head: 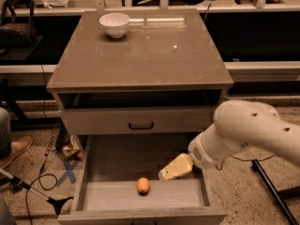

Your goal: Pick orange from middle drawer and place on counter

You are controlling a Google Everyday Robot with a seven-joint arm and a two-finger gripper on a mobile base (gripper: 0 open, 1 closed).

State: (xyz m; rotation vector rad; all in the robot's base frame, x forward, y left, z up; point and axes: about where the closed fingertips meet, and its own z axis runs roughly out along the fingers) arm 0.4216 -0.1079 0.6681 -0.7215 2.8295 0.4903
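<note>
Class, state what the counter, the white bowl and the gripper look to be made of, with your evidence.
The counter: probably polished stone or laminate; grey-brown, glossy, with light reflections. The white bowl: likely glazed ceramic, perhaps plastic; smooth, shiny rim. The gripper, low over the middle drawer right of the orange: seemingly pale yellow plastic or rubber; matt, no glints.
</note>
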